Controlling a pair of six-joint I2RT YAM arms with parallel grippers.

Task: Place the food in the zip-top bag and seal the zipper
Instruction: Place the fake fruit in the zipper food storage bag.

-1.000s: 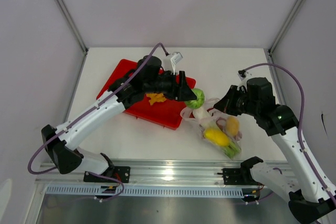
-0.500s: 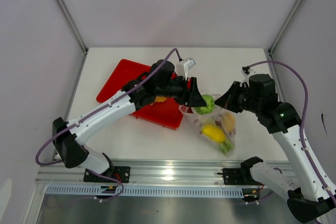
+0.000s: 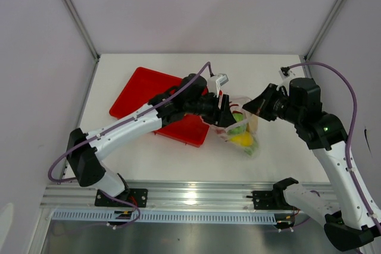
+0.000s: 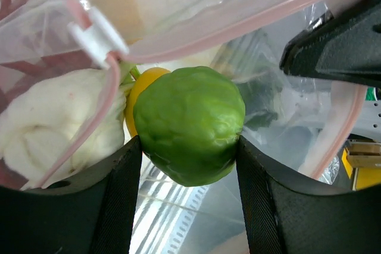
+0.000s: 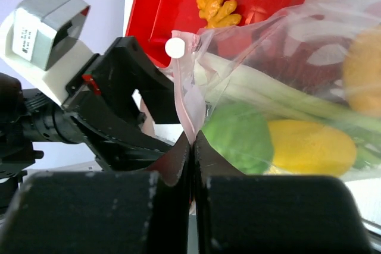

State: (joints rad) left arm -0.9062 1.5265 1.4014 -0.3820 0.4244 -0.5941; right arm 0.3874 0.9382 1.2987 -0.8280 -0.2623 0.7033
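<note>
My left gripper (image 3: 230, 118) is shut on the green round fruit (image 4: 189, 124) and holds it inside the open mouth of the zip-top bag (image 3: 243, 130). The bag's pinkish-red zipper (image 4: 250, 23) arcs over the fruit, with a white slider (image 4: 98, 34). My right gripper (image 3: 255, 106) is shut on the bag's mouth edge (image 5: 189, 114) and holds it up. Through the plastic show a leek stalk (image 5: 280, 96), a yellow fruit (image 5: 312, 147) and the green fruit (image 5: 238, 138). An orange ruffled piece (image 5: 215, 3) lies on the red tray (image 3: 143, 93).
The red tray sits at the table's left middle, under my left arm. White walls with metal posts close in the table at the back and sides. A metal rail (image 3: 196, 197) runs along the near edge.
My left gripper carried the green fruit right and down from the tray's edge into the bag's mouth. My right gripper lifted the bag's edge up and back, bunching the bag.
</note>
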